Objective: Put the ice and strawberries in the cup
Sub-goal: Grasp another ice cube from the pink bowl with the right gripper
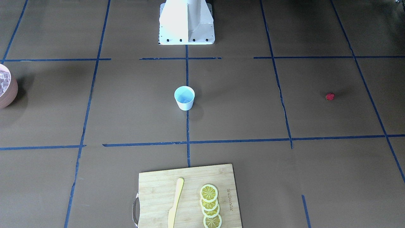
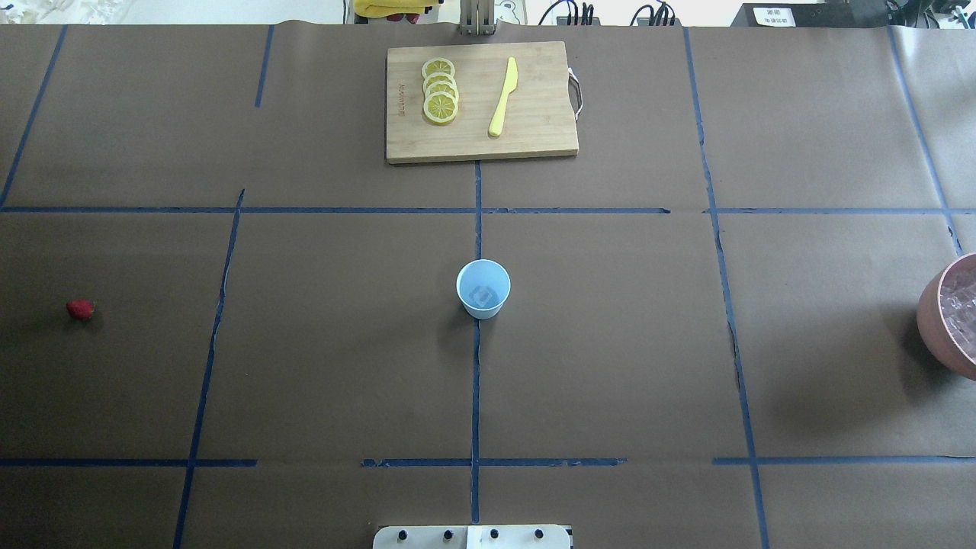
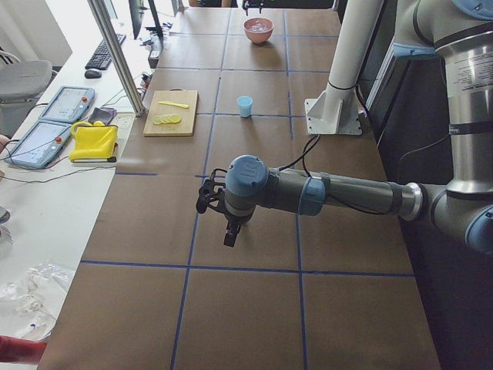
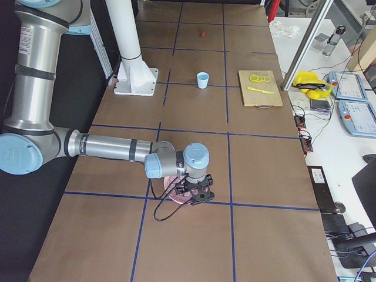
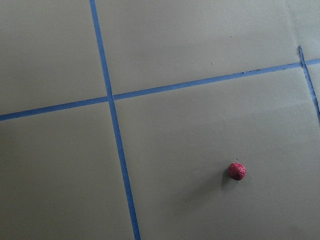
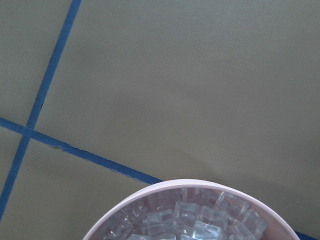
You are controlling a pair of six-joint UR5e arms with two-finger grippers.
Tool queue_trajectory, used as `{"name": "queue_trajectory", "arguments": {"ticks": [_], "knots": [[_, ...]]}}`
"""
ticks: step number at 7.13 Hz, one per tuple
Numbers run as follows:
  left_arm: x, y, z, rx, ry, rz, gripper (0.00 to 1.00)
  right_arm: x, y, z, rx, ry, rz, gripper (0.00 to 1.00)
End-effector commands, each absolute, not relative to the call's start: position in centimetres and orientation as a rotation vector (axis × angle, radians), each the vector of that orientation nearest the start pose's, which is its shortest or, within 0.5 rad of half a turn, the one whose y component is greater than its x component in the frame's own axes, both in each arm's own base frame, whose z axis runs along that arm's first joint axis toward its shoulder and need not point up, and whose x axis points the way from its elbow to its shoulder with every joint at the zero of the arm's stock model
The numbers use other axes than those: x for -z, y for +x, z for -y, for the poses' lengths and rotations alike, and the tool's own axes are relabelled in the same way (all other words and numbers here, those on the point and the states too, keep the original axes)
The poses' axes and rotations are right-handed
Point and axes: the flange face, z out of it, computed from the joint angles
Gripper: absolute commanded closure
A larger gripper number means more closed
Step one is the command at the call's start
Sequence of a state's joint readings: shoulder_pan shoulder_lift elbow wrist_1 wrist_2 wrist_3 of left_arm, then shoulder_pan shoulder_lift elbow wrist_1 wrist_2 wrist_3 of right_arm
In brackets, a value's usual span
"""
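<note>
Logging from the remote desk: the counter (image 2: 610, 343) is covered in matte brown paper gridded with blue tape. The cup (image 2: 483, 288), a small tapered white one with a pale blue inside, stands upright at the centre on a tape line, with what looks like one clear cube at its bottom. The strawberry (image 5: 237, 171), round, red and pebbly, lies alone on bare paper well to the robot's left. The ice (image 6: 190, 220), glassy whitish cubes, is heaped in a smooth pinkish-brown bowl (image 6: 200, 184) far to the right. I see the left end effector (image 3: 218, 216) above bare counter and the right end effector (image 4: 197, 194) over the bowl; I cannot tell how far either is spread.
</note>
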State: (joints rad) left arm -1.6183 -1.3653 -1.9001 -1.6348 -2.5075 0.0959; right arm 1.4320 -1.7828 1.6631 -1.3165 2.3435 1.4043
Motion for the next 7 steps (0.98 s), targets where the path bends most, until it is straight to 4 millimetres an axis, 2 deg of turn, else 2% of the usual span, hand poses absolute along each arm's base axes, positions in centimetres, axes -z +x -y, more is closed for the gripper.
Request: {"name": "queue_trajectory", "arguments": {"ticks": [1, 3, 7], "knots": [[-57.0, -7.2, 40.9, -0.134, 0.238, -0.919, 0.0, -69.3, 0.1, 40.0, -1.124, -0.475, 0.679, 0.05], [-57.1, -7.2, 40.9, -0.133, 0.237, -0.92, 0.0, -69.2, -1.0, 40.0, -1.096, -0.482, 0.671, 0.06], [-57.1, -7.3, 40.8, -0.13, 0.237, -0.92, 0.0, -69.6, -1.9, 39.8, -1.079, -0.494, 0.658, 0.09]]}}
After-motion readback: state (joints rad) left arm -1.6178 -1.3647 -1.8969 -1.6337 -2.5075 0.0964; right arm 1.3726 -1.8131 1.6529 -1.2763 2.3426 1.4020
